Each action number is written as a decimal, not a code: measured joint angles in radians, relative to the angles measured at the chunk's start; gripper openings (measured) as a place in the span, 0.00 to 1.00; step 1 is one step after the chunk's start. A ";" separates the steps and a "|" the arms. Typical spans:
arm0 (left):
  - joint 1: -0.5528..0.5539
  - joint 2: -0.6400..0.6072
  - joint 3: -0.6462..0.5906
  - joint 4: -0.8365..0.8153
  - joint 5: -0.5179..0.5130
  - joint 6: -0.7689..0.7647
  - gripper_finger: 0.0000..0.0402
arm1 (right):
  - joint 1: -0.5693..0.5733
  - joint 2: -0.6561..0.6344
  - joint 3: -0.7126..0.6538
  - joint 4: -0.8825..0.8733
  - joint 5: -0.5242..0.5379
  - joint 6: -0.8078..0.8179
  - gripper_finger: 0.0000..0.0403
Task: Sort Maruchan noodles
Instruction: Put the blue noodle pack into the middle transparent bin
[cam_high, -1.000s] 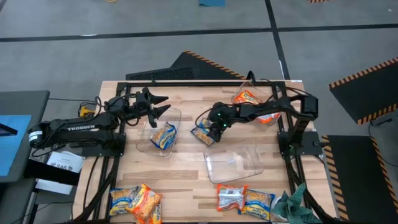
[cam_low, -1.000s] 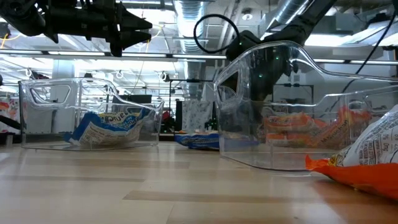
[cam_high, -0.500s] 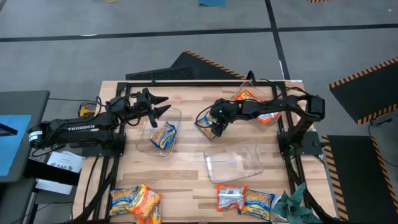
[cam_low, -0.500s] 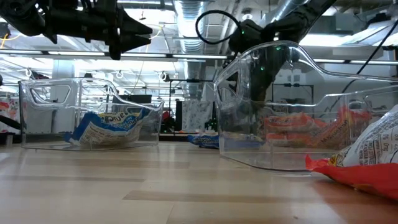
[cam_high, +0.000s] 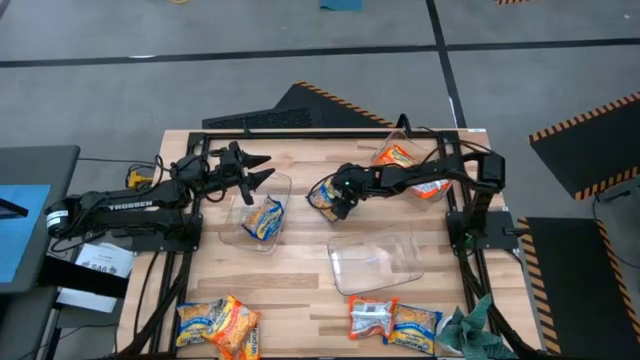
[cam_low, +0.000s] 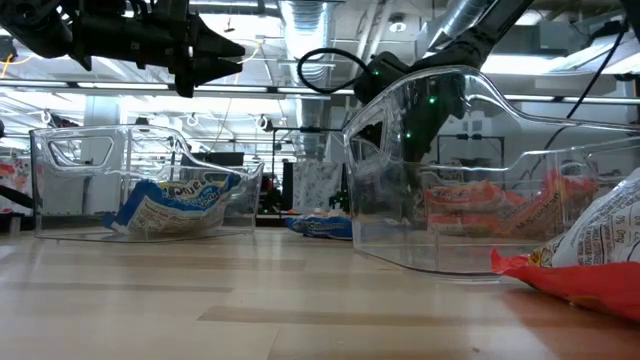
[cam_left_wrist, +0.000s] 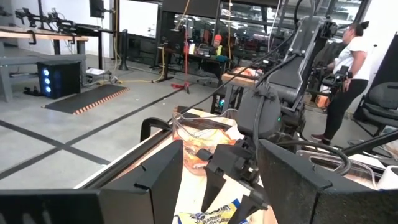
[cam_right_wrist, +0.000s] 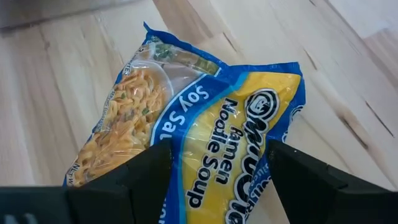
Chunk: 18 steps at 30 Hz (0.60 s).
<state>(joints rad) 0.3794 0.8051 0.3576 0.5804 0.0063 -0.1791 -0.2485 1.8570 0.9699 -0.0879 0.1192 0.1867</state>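
1. The right claw (cam_high: 331, 197) hangs over a yellow-and-blue noodle packet (cam_right_wrist: 199, 149) lying flat on the wooden surface (cam_high: 300, 270), its fingers (cam_right_wrist: 146, 171) spread apart on either side of the packet, not clamped.
2. That packet sits just beside the left clear bin (cam_high: 258, 212), between it and the far right bin (cam_high: 412, 165).
3. The left claw (cam_high: 255, 168) hovers over the left clear bin's far edge, fingers apart, empty.
4. Inside the left clear bin lies 1 yellow-and-blue packet (cam_high: 264, 218).
5. The far right bin holds orange-red packets (cam_high: 398, 157).
6. The empty near bin (cam_high: 378, 262) lies in front of the left clear bin, to its right.
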 joint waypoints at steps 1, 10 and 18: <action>0.000 0.000 0.000 0.000 0.000 0.000 0.48 | 0.000 0.006 0.001 0.001 0.000 -0.001 0.70; 0.000 0.000 0.000 0.000 -0.003 -0.001 0.48 | 0.002 0.017 0.001 0.003 0.060 -0.051 0.39; 0.000 0.000 0.000 0.001 -0.005 -0.002 0.48 | -0.002 0.005 -0.002 -0.008 0.092 -0.090 0.03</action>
<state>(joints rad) 0.3794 0.8051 0.3576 0.5811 0.0017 -0.1806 -0.2504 1.8621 0.9675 -0.0956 0.2109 0.0967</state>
